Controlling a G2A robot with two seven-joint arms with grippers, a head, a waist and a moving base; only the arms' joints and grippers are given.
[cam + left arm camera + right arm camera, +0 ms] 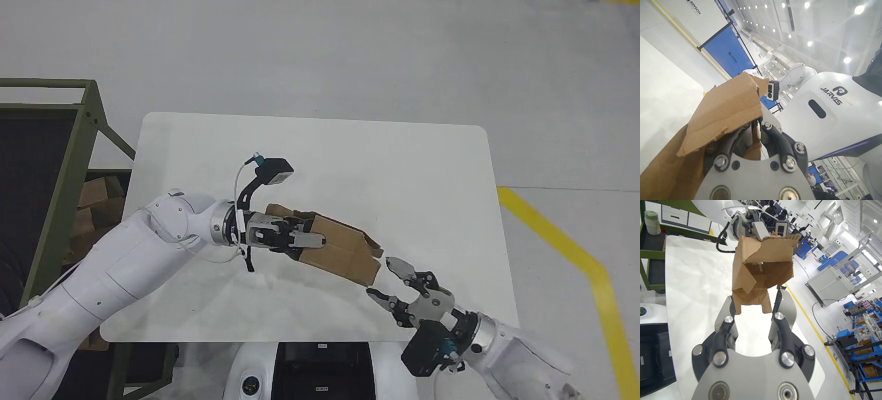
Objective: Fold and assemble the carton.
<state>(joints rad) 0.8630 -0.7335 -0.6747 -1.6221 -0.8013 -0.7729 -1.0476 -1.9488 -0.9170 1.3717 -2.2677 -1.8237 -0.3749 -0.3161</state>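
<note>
White table (400, 160); one carton (340, 252) in left tool (305, 240); right tool (380, 278) spread.

Top view, clock face laid on the desk (400, 170). The carton (340, 250) is held over the desk, just 6 o'clock of centre, long axis running 10 to 4. At its 10 o'clock end: the left gripper (300, 240), jaws clamped on it. At its 4 o'clock end, near the desk's 5 o'clock corner: the right gripper (392, 280), jaws spread either side of the end flap; contact cannot be told. Off the desk at 9 o'clock: a rack (60, 180) with cardboard (100, 205) in it. Off the desk at 3 o'clock: a floor line (560, 240).
</note>
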